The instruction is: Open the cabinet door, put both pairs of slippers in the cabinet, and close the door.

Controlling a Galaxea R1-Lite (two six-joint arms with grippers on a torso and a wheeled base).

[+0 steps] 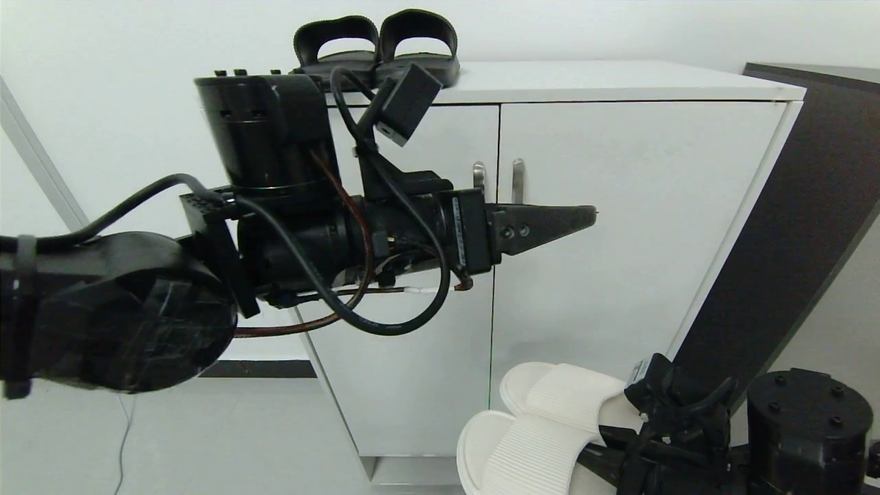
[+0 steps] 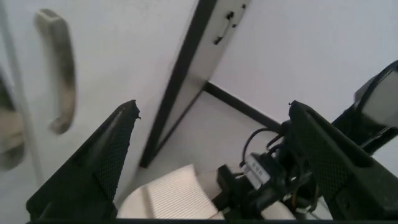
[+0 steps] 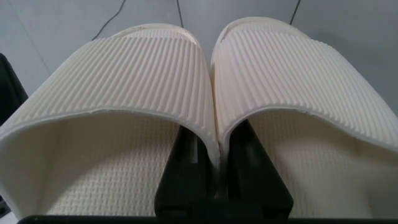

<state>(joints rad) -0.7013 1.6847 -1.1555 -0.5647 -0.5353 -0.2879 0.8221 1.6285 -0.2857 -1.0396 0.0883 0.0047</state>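
Note:
The white cabinet (image 1: 619, 227) has both doors shut, with two metal handles (image 1: 517, 180) side by side at the centre seam. A black pair of slippers (image 1: 377, 45) rests on its top. My left gripper (image 1: 584, 214) hangs in front of the right door, just below the handles. In the left wrist view it (image 2: 212, 107) is open, and one handle (image 2: 59, 81) lies off to the side of its fingers. My right gripper (image 3: 214, 143) is shut on the touching inner edges of the white pair of slippers (image 3: 149, 81), held low before the cabinet (image 1: 543, 426).
A dark panel (image 1: 790, 227) leans along the cabinet's right side. A white wall runs behind, and the light floor (image 1: 206, 440) lies to the left of the cabinet base. A thin cable (image 1: 124, 440) trails down there.

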